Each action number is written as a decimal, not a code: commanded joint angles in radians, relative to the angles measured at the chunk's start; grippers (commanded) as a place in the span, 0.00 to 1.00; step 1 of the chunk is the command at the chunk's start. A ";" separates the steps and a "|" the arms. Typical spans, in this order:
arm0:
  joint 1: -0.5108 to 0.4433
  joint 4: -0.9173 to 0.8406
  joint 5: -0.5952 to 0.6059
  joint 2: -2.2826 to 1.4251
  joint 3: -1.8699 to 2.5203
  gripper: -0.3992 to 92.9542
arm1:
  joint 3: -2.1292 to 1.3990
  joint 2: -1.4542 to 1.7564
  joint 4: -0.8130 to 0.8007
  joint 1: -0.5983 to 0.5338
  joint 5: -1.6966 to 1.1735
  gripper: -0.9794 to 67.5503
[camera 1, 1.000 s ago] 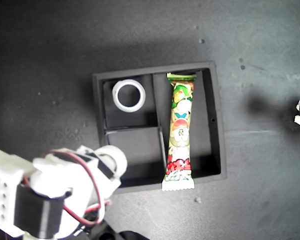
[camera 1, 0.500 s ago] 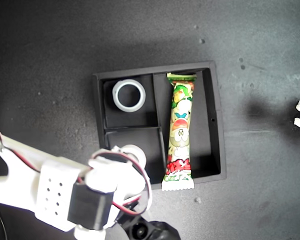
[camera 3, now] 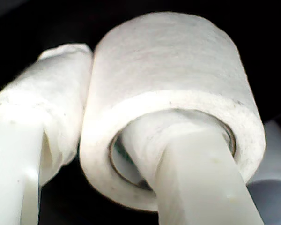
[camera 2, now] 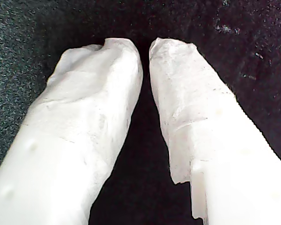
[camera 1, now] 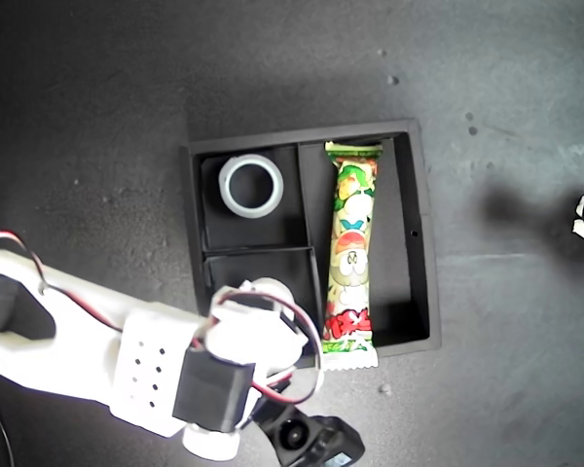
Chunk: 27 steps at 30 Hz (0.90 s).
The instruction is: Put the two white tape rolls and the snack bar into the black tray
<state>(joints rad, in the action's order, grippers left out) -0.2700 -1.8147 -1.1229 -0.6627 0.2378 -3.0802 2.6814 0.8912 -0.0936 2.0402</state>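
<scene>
Over the black tray's (camera 1: 417, 229) small compartment nearer the exterior view's bottom: second pincer (camera 3: 107, 154) clamped on the smaller white tape roll (camera 3: 171, 101), one finger (camera 3: 196, 178) through its hole, the other outside. Inside the other small compartment: the larger white tape roll (camera 1: 251, 186), lying flat. Along the long compartment: snack bar (camera 1: 350, 255), one crimped end overhanging the wall. First pincer (camera 2: 145, 49) nearly together, holding nothing, above dark worktop (camera 1: 97, 117).

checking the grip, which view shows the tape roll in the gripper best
The second wrist view: the held tape roll fills it, one finger through its hole, one outside. The exterior view shows only a white sliver above the arm. The first wrist view shows none of it.
</scene>
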 commanded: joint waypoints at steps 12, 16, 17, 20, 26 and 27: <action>0.012 -0.020 -0.034 -0.029 0.040 0.10 | -0.034 -0.009 0.017 0.008 -0.006 0.02; 0.014 -0.020 -0.031 -0.049 0.064 0.10 | -0.034 -0.009 0.017 0.011 -0.003 0.02; 0.014 -0.020 -0.031 -0.049 0.064 0.10 | -0.034 -0.009 0.017 0.014 -0.002 0.02; 0.011 -0.020 -0.035 -0.044 0.063 0.14 | -0.034 -0.009 0.017 0.020 -0.006 0.02; 0.015 -0.020 -0.008 -0.160 0.098 0.18 | -0.034 -0.009 0.017 0.020 -0.006 0.02; 0.021 -0.020 0.008 -0.216 0.127 0.18 | -0.034 -0.009 0.017 0.020 -0.006 0.02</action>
<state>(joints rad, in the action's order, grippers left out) -0.2577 -1.8147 -1.1413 -0.7056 0.3329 -3.0802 2.6814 0.8912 -0.0767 2.0371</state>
